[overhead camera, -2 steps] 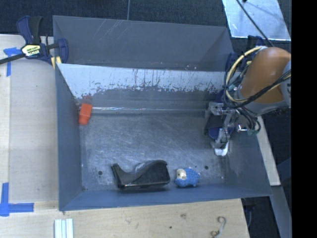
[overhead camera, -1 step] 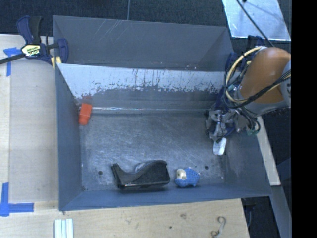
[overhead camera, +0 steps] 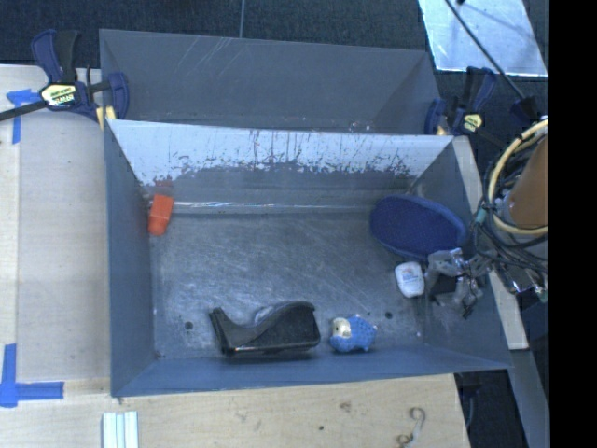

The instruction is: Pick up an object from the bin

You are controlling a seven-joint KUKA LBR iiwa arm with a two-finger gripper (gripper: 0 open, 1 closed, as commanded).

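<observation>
Closest to us, along the near edge of the bin (overhead camera: 131,278), lie a black wedge-shaped thing (overhead camera: 266,329) and, just to its right, a small blue-and-white toy (overhead camera: 352,334). Our tool (overhead camera: 450,286) sits low at the bin's right edge, and we cannot tell whether it is open or closed. Just beside it, toward the bin's middle, lies a small white rounded thing (overhead camera: 409,278), which we judge the likeliest pick; whether the two touch we cannot say. A dark blue oval pad (overhead camera: 415,224) leans by the right wall just behind them, and a small orange block (overhead camera: 160,215) rests well apart at the left wall. As we judge the risks, the white thing is small and rounded, so a tool closing off-centre could squirt it aside toward the sloping wall rather than trap it. The wall so near may also keep one side of the tool from coming down fully, and the blue pad's edge could be caught along with the white thing, spoiling a clean lift.
</observation>
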